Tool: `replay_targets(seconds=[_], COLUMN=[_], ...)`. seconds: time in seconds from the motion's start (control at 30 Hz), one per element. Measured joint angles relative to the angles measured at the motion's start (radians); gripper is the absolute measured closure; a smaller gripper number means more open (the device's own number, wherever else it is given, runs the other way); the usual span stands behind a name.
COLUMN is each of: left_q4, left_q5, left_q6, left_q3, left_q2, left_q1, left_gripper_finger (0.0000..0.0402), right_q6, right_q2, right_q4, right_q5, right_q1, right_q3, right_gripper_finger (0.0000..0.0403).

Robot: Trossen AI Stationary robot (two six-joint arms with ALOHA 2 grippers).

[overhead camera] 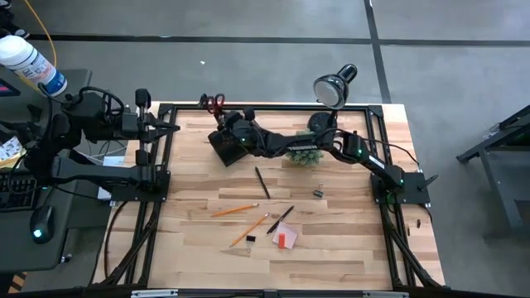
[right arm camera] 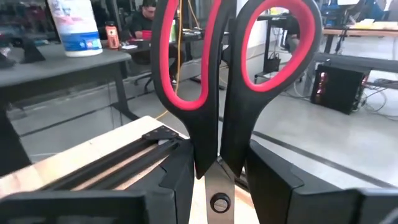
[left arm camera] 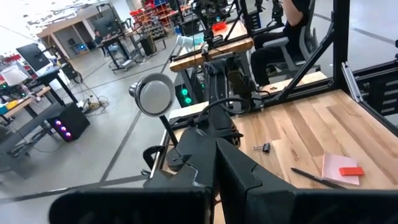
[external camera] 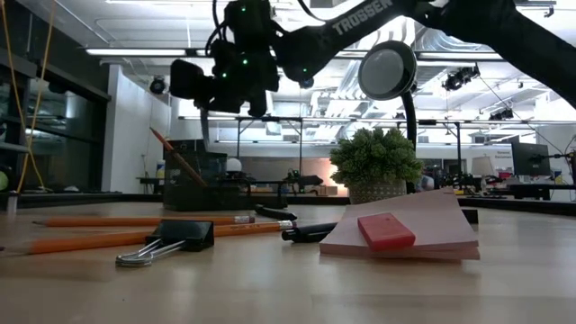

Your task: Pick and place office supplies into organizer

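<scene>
Item: scissors (right arm camera: 233, 74), red-and-black handles, held in the right gripper (right arm camera: 214, 180). The fingers are clamped on the blades just below the pivot, handles pointing away from the wrist. In the high view the handles (overhead camera: 215, 103) project past the far edge of the bench (overhead camera: 331, 248).

Position: the right gripper (overhead camera: 236, 128) is stretched across the bench to the far left area, directly over the organizer (overhead camera: 225, 147), a dark box near the far edge. The low view shows it raised clear above the organizer (external camera: 200, 184), not touching it.

Key relation: the organizer lies just below the gripper and slightly toward the near side. The scissors' long axis runs along the gripper's reach, toward the far edge, rather than down into the box. By judgement, the drop needs the blades tipped downward and brought back over a compartment.

Left gripper (left arm camera: 217, 180): parked at the left edge, off the work area; fingers shut.

Remaining on the bench: pencils (overhead camera: 234, 210), pens (overhead camera: 262, 182), binder clips (overhead camera: 317, 194), sticky-note pad (overhead camera: 285, 239), all well apart from the organizer. The right arm is the nearer.
</scene>
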Motion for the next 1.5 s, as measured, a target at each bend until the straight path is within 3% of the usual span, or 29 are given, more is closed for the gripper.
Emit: replay_targets(seconds=[0.8,0.93,1.2,1.5], left_q4=[-0.002,-0.002,-0.002,-0.003], left_q5=[0.0,0.0,0.0,0.0], left_q6=[0.034,0.04,0.052,0.052], left_q3=[0.0,0.0,0.0,0.0], left_q2=[0.0,0.0,0.0,0.0], left_q1=[0.0,0.0,0.0,0.0], left_gripper_finger=[0.0401,0.0401,0.0401,0.0401], right_q6=[-0.09,-0.122,-0.138,-0.13], right_q2=[0.045,0.045,0.045,0.045], right_q4=[-0.038,-0.041,-0.045,-0.083], right_q5=[-0.146,-0.199,-0.207,-0.206], right_q1=[-0.004,-0.004,-0.004,-0.004], right_q3=[0.0,0.0,0.0,0.0], right_gripper_finger=[0.0283,0.027,0.0229,0.0231])
